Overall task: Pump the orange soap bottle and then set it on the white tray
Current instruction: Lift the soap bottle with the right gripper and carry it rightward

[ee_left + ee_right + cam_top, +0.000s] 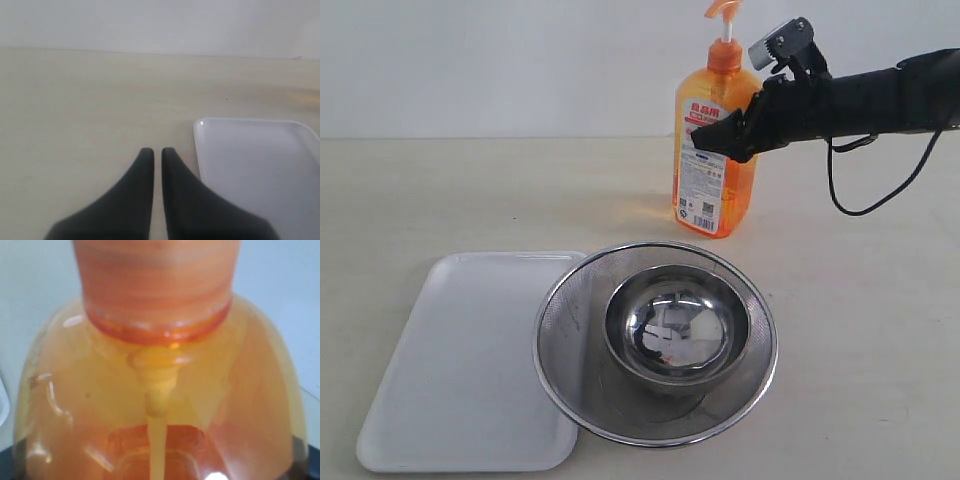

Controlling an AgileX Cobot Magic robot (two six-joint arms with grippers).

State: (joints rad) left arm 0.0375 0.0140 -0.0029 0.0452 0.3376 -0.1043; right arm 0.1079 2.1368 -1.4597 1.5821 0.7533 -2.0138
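On the surface (860,300), the right pincer (722,135) pinches the bottle (738,195); its label (700,185) is unreadable. Only the left wrist view shows the left pincer (156,152), pressed together beside the tray (250,165).

Bright, even, soft light; mirror glare inside steel bowl (650,340); orange soap bottle (100,405) blurred close-up; left gripper (157,151) out of focus; glint on white tray (250,165) corner.

A pale beige table top (880,400), matte and plain, is spread across the lower two thirds of the exterior view. The upper part of the frame is taken up by a bare white wall (470,60), which is met by the table along a straight horizontal line. The scene is lit softly and evenly, and only faint shadows are cast.
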